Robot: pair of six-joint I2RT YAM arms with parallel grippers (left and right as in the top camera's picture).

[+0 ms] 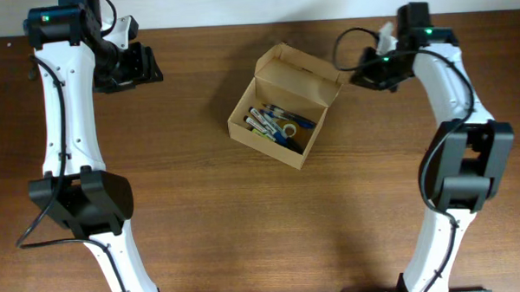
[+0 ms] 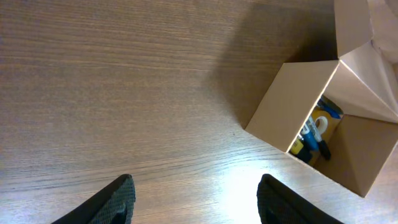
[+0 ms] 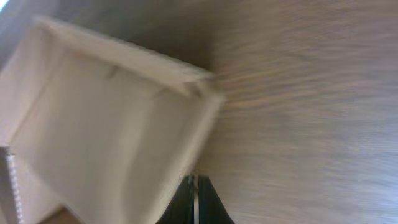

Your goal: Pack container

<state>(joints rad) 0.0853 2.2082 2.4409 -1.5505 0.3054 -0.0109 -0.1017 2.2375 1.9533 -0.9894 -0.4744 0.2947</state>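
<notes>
The container (image 1: 241,112) is a small tan cardboard box at the table's middle, open, with its hinged flap lid (image 1: 297,75) standing up at the far side. Inside lie several blue and dark pens (image 1: 272,122) and a small yellow-blue roll (image 1: 288,128). My right gripper (image 1: 361,73) is at the flap's right corner, with its fingers (image 3: 194,180) pressed together just beside the pale flap (image 3: 112,124). My left gripper (image 1: 140,68) is open and empty over bare table (image 2: 193,186), well left of the box (image 2: 292,106).
The wooden table (image 1: 202,217) has its far edge just behind both grippers. The arm bases stand at the front left (image 1: 80,200) and front right (image 1: 465,169).
</notes>
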